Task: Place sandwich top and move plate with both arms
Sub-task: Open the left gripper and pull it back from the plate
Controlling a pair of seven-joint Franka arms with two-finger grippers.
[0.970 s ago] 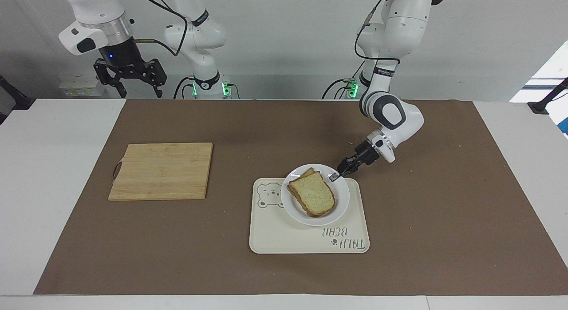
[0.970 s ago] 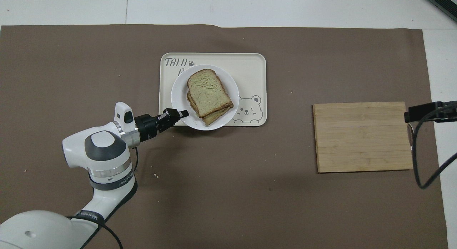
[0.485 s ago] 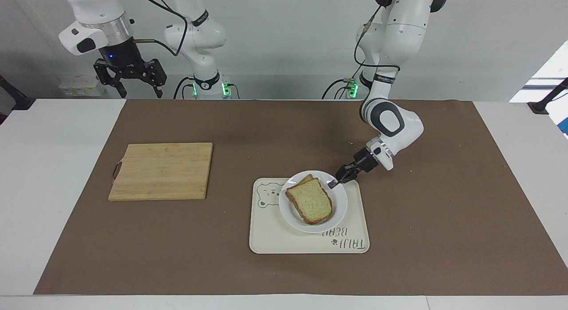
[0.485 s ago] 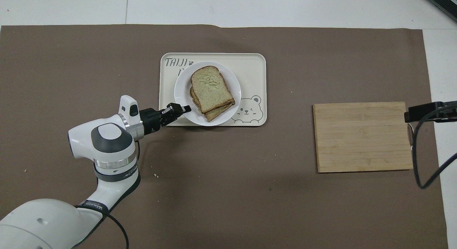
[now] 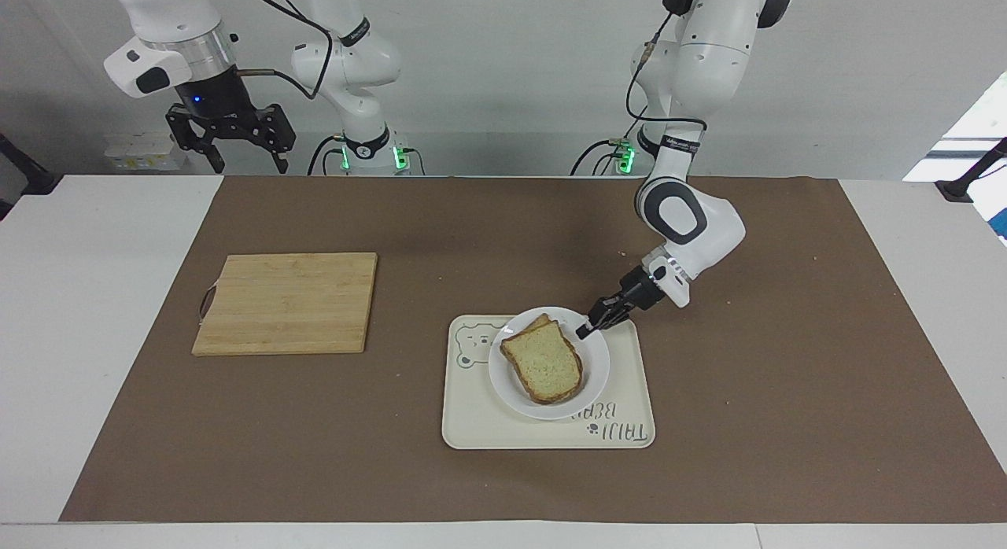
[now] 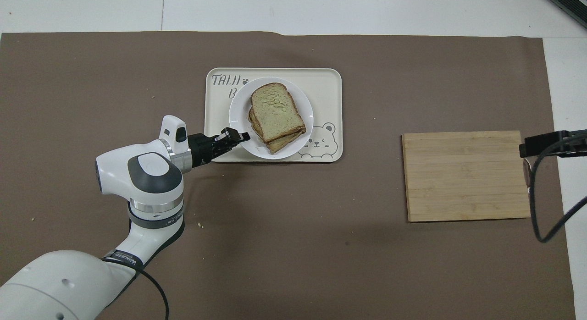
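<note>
Left gripper [image 5: 586,329] clenched on plate [image 5: 523,403] rim; keep it level over tray [image 5: 472,427], sandwich top [image 5: 543,362] may slide. Right gripper [image 5: 230,140] waits, released.

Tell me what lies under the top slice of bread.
Under the top slice a second bread slice peeks out, both on the white plate. Any filling between them is covered.

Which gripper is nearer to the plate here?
Left. The left gripper is at the rim of the plate, on its left-arm side, apparently gripping it. The right gripper waits raised by its base, well away, past the cutting board.
</note>
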